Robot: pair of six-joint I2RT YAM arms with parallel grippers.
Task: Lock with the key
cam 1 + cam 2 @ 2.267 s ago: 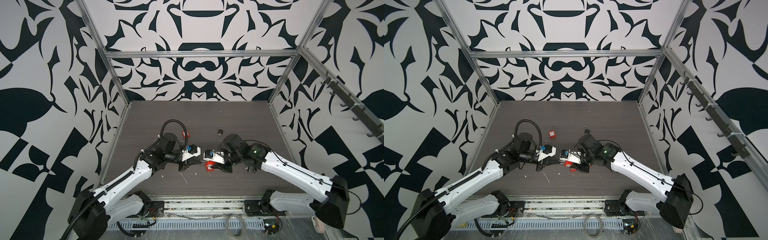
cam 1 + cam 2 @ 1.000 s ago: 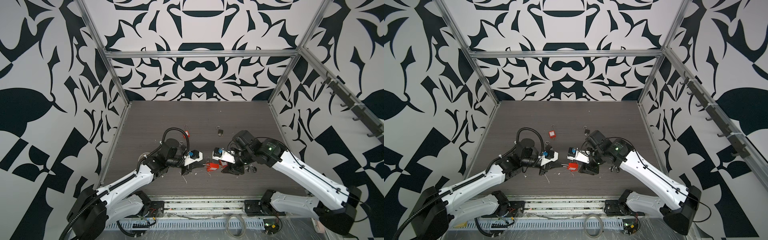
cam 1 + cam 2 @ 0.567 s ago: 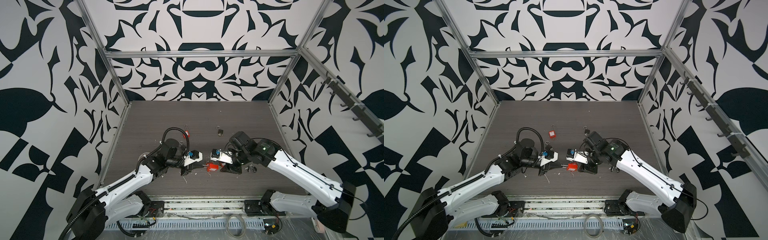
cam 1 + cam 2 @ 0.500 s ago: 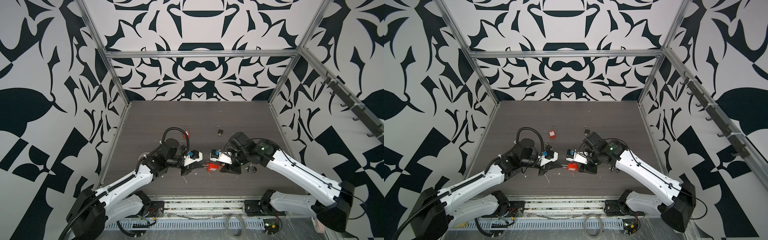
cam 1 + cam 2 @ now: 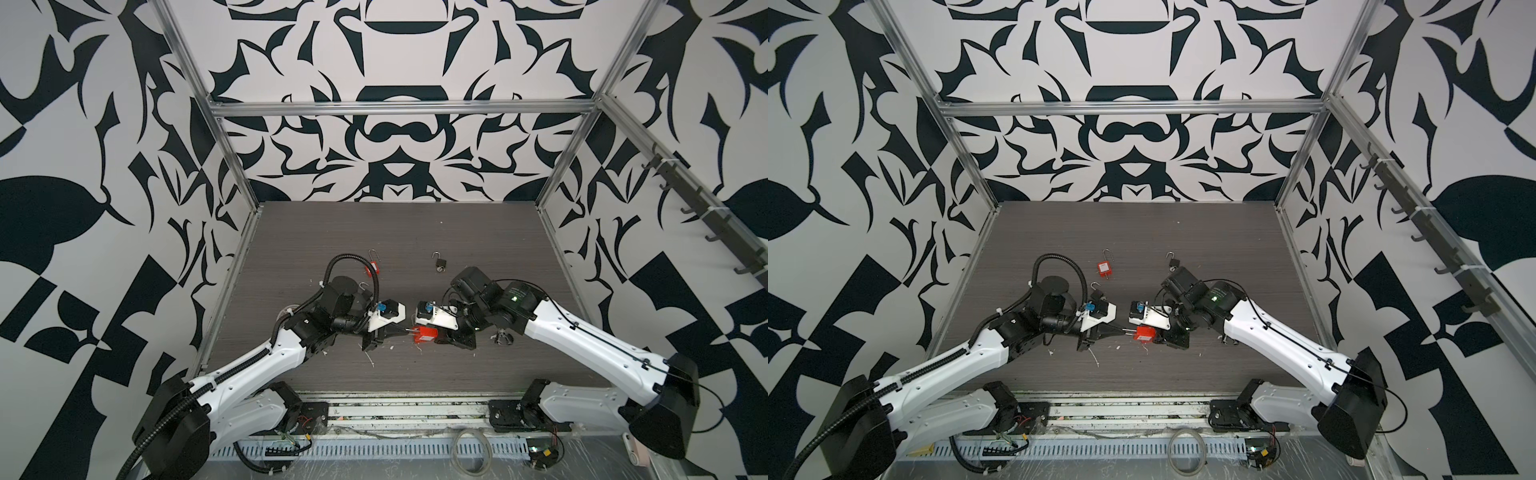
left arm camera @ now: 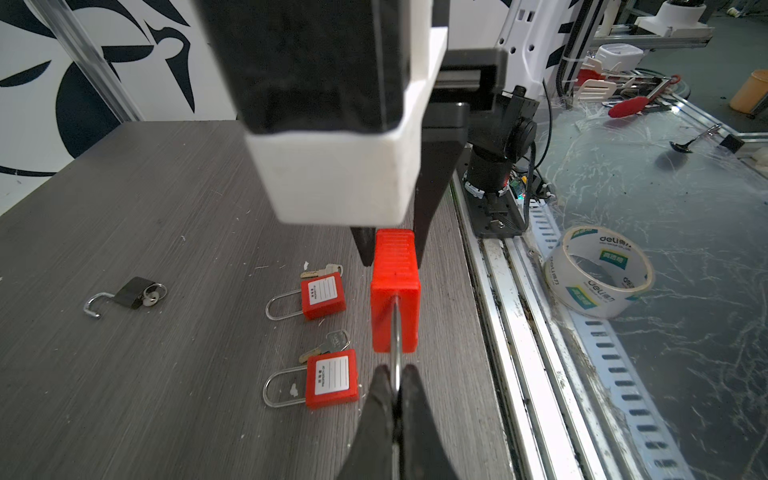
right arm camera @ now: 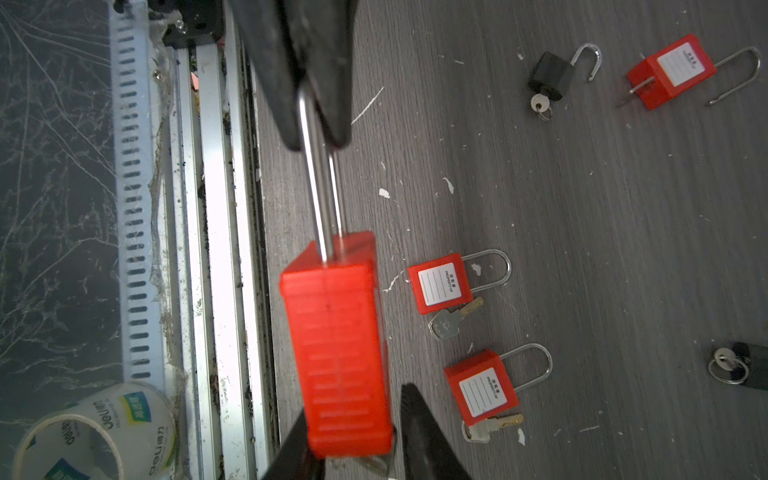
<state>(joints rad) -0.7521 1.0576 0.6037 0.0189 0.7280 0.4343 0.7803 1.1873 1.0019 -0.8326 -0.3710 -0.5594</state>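
Observation:
A red padlock (image 5: 424, 333) (image 5: 1144, 333) hangs in the air between my two grippers, near the table's front. My left gripper (image 6: 395, 374) (image 5: 405, 330) is shut on its steel shackle (image 6: 396, 332) (image 7: 320, 187). My right gripper (image 7: 357, 415) (image 6: 394, 259) (image 5: 1160, 334) straddles the far end of the red body (image 7: 336, 332). One finger lies against the body, and a narrow gap shows at the other finger (image 7: 419, 436). The silver key (image 7: 376, 463) sticks out of that end, between the jaws and untouched.
Two shut red padlocks with keys (image 6: 323, 296) (image 6: 332, 379) lie on the table below the held lock. An open red padlock (image 5: 371, 266) and black padlocks (image 5: 438, 263) (image 7: 735, 365) lie farther off. The metal rail (image 6: 498, 291) and a tape roll (image 6: 598, 270) sit past the table's front edge.
My right gripper has moved in toward the held padlock and its jaws have widened around the body's end. The left gripper has kept its hold and barely moved.

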